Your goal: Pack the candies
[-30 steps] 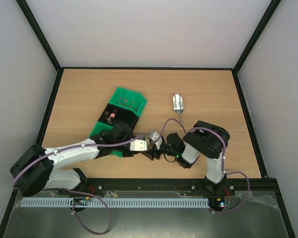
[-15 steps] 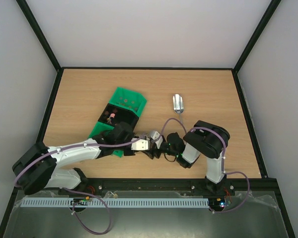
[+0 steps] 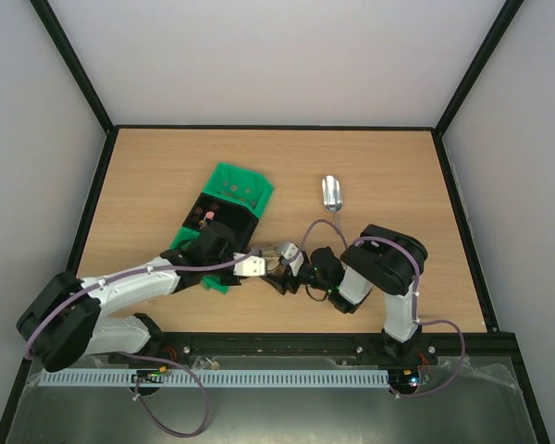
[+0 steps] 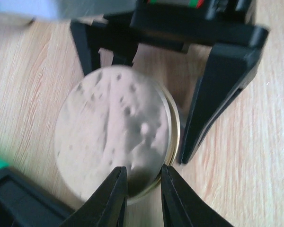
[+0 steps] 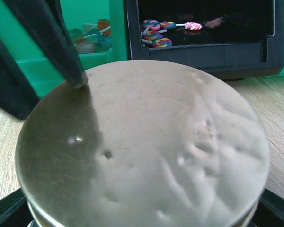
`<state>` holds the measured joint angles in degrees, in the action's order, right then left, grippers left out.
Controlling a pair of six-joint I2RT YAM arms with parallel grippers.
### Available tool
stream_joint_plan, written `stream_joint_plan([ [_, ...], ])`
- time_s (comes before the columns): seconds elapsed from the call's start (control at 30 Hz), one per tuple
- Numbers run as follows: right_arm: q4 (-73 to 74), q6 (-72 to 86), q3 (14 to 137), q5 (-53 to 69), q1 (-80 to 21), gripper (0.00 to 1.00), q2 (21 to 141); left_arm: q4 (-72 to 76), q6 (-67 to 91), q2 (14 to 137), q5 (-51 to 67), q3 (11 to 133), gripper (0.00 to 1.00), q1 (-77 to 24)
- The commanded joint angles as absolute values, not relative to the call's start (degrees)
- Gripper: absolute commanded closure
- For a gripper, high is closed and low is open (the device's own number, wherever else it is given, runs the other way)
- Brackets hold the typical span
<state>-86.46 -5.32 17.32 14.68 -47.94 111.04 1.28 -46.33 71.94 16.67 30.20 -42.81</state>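
Rainbow swirls and pink-and-white stripes are shown by the candies (image 5: 156,34), which are set against a black compartment (image 5: 203,56) within a bright green box (image 3: 236,190), while a dull, dimpled gold is seen atop the lidded jar (image 5: 146,146), pale wood grain across the table (image 3: 166,166), and silver on the scoop (image 3: 332,192).

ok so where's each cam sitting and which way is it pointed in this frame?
Top external: fixed above and behind the bases, looking down on the table; both arms show whole.
Left wrist: looks along the left gripper at the lidded jar, right gripper beyond; own fingertips at bottom.
Right wrist: looks over the lidded jar towards the tray of candies; own fingers barely show at the bottom corners.
Shared: both wrist views see the lidded jar, from opposite sides.
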Motion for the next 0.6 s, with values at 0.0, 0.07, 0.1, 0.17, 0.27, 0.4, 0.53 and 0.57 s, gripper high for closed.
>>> stream_joint_plan([
  [0.0,-86.13,-5.83,15.86,19.12,-48.6,0.84,111.97,-7.24,-47.7,70.08,9.02,28.94,0.79,-36.87],
  [0.07,-86.22,-5.36,16.08,18.92,-48.56,0.84,112.05,-9.43,-47.7,67.92,10.38,28.93,0.78,-36.5],
  [0.1,-86.26,-5.24,16.22,18.83,-48.58,0.84,112.14,-10.36,-47.34,66.72,11.11,28.97,0.78,-36.52],
  [0.17,-86.31,-4.78,16.32,18.62,-48.56,0.84,112.19,-11.84,-45.66,64.63,12.43,29.39,0.77,-36.52],
  [0.27,-86.31,-4.18,16.62,17.73,-48.6,0.84,112.26,-12.7,-40.8,63.23,14.52,31.12,0.65,-36.63],
  [0.4,-86.3,-3.31,17.08,16.61,-48.55,0.85,112.54,-12.04,-30.41,65.26,17.95,35.64,0.2,-39.05],
  [0.53,-86.13,-2.31,17.72,14.9,-48.6,0.85,112.81,-12.06,-20.18,71.27,18.06,40.2,0.01,-41.71],
  [0.57,-86.09,-2.06,17.79,14.53,-48.56,0.85,112.85,-11.43,-18.2,72.25,17.69,40.51,0.01,-42.01],
])
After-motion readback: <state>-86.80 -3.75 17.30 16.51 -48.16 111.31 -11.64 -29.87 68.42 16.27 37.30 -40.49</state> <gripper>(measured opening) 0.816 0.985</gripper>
